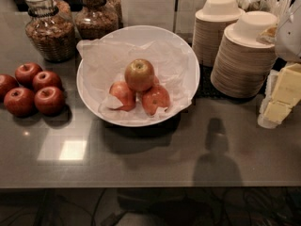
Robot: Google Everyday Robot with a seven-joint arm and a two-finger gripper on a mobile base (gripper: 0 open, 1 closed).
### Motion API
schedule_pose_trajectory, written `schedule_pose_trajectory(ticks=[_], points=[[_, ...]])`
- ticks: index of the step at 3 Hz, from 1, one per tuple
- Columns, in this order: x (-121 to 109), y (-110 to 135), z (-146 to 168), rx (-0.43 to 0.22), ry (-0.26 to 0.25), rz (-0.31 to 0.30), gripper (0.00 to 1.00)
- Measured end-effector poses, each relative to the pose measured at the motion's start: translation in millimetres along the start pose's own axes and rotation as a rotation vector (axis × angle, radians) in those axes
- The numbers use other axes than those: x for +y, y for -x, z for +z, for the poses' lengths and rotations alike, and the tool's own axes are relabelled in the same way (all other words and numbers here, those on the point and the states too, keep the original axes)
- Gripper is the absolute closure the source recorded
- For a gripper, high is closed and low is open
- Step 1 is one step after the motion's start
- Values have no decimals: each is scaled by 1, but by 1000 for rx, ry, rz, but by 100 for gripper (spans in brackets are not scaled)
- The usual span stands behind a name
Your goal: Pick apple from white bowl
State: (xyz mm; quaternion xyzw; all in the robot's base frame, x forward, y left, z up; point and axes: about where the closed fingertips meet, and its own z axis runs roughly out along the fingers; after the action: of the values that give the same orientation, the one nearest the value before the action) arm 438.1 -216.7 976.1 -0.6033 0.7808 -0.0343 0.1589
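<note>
The golden yellow-green apple (139,74) with a reddish blush sits on top of two redder apples (123,94) (155,99) inside the wide white bowl (183,55), which is lined with crinkled white paper. The bowl stands at the middle of the grey counter. My gripper (278,100) is at the right edge of the view, well to the right of the bowl and level with its middle. Its cream-yellow fingers (288,84) stand apart and hold nothing.
Several dark red apples (34,89) lie on the counter left of the bowl. Two glass jars (49,25) (96,13) stand behind it. Two stacks of beige disposable bowls (244,55) (217,27) stand between the white bowl and my gripper. The counter's front edge (141,186) runs across the bottom.
</note>
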Motion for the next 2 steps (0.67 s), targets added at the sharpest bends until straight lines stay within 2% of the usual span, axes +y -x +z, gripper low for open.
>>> schedule_pose_trajectory(ticks=[1, 2], points=[[0, 0, 0, 0, 0, 0, 0], [-3, 11, 6, -37, -25, -1, 0]])
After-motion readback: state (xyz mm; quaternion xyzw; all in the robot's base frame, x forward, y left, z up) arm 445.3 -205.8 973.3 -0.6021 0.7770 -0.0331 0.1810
